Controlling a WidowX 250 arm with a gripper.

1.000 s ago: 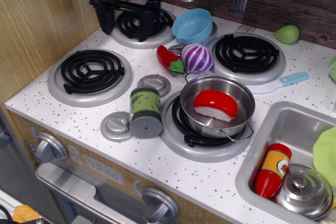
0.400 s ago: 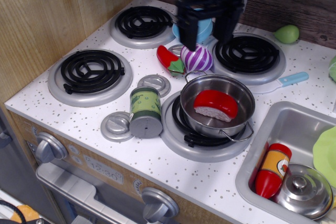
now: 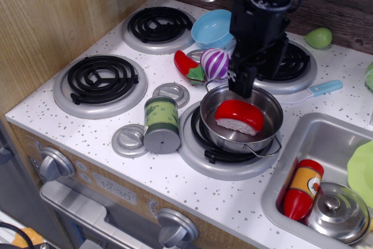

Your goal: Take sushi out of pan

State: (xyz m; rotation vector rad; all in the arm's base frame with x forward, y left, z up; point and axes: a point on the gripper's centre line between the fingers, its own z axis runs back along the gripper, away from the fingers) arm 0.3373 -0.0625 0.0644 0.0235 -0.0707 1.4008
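Observation:
The sushi (image 3: 239, 116), a glossy red top over white rice, lies inside the pan (image 3: 207, 122), a small shiny steel pot with wire loop handles on the front right burner. My black gripper (image 3: 260, 74) hangs just above the pan's far rim, behind the sushi and a little above it. Its jaws stand apart with nothing between them. One finger (image 3: 242, 81) points down at the pan's back edge; the other is hard to pick out against the dark back right burner.
A purple striped ball (image 3: 217, 63), a red pepper (image 3: 186, 65) and a blue bowl (image 3: 213, 28) sit behind the pan. A green can (image 3: 161, 124) lies to its left. The sink (image 3: 326, 135) at the right holds a red-orange bottle (image 3: 303, 188) and a steel lid (image 3: 337, 211).
My gripper has moved from the back left burner across to the right and down, and now stands over the pan's far rim. The sushi and pan have not moved.

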